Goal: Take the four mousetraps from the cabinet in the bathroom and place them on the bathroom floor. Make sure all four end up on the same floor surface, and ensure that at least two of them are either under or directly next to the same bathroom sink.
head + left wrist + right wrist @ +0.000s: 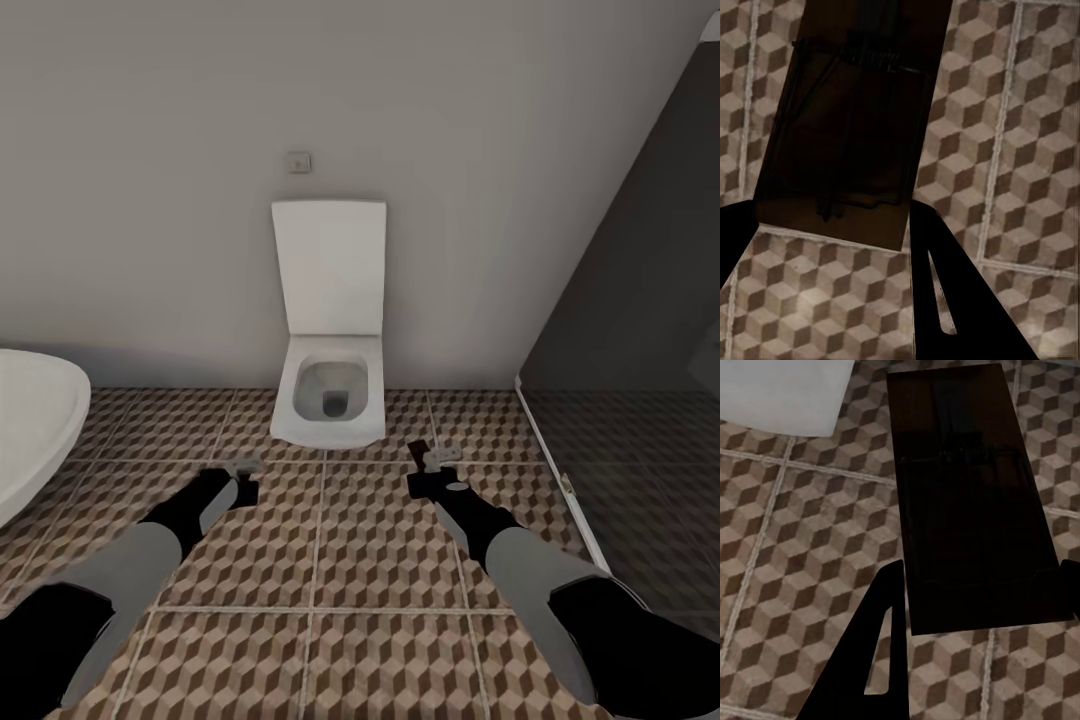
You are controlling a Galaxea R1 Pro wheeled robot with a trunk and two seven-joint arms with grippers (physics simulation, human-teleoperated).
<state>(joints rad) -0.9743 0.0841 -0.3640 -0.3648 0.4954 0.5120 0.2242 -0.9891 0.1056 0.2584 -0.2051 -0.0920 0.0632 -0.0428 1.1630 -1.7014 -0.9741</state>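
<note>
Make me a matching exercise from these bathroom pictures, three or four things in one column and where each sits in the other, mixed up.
Things:
1. toilet
2. bathtub
3. left hand
4. dark partition

Places or states:
A. at the head view's left edge
B. holding a mousetrap over the floor tiles
C. against the far wall, lid up
D. along the head view's right side

Pairs: 1-C, 2-A, 3-B, 4-D

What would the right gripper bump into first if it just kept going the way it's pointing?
Probably the patterned floor tiles. The right gripper holds a dark mousetrap and its wrist camera looks along the fingers straight down at the tiles. The toilet sits slightly off that line, though depth is hard to judge.
</note>
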